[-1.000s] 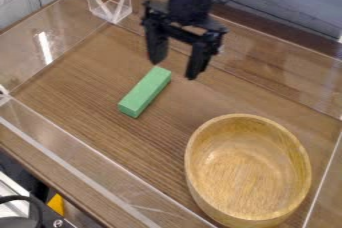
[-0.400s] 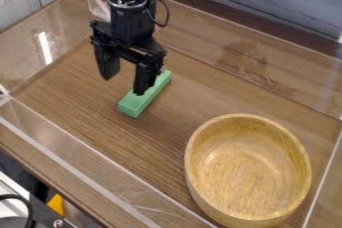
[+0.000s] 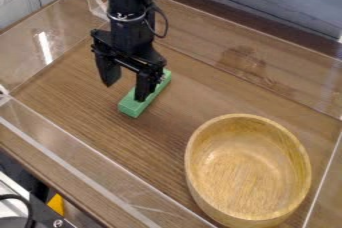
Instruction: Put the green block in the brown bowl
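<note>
I see the black two-finger gripper point(image 3: 127, 80) spread wide, pointing down over the small bright-green rectangular block point(image 3: 143, 96) on the wood table point(image 3: 80, 122); large light-brown wooden bowl point(image 3: 249, 167) sits well apart

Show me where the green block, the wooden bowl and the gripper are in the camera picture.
green block point(image 3: 139, 100): camera view, on the block's top face near its lower-left end.
brown bowl point(image 3: 201, 168): camera view, on the thick left rim.
gripper point(image 3: 130, 78): camera view, midway between the open fingertips, above the block.
</note>
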You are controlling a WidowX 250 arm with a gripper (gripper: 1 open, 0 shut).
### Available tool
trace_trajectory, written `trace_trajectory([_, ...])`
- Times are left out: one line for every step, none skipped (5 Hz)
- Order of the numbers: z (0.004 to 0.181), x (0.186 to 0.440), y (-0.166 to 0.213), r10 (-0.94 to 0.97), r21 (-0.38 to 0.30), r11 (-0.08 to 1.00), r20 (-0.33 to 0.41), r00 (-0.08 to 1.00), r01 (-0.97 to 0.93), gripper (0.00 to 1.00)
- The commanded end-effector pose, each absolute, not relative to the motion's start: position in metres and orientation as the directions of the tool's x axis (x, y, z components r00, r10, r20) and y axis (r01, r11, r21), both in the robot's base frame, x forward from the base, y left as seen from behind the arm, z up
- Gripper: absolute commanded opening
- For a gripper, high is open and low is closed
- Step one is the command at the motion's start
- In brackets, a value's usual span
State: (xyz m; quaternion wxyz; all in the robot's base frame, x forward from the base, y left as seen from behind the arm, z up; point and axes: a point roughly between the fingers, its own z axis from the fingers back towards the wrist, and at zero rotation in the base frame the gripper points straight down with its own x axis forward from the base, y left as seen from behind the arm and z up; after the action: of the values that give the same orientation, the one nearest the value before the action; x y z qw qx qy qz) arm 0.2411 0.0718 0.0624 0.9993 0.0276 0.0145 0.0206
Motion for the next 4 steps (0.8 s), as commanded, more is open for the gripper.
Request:
trace_trajectory([0.061, 0.245, 0.073, 0.045, 0.064, 0.997, 0.007, 0.999, -0.045, 1.00])
trace_trajectory([0.054, 0.246, 0.072, 0.046, 0.064, 0.997, 0.016, 0.999, -0.047, 1.00])
trace_trajectory([0.047, 0.247, 0.071, 0.044, 0.061, 0.997, 0.024, 0.999, -0.045, 1.00])
trace_trajectory([0.042, 0.249, 0.069, 0.042, 0.055, 0.998, 0.030, 0.999, -0.043, 1.00])
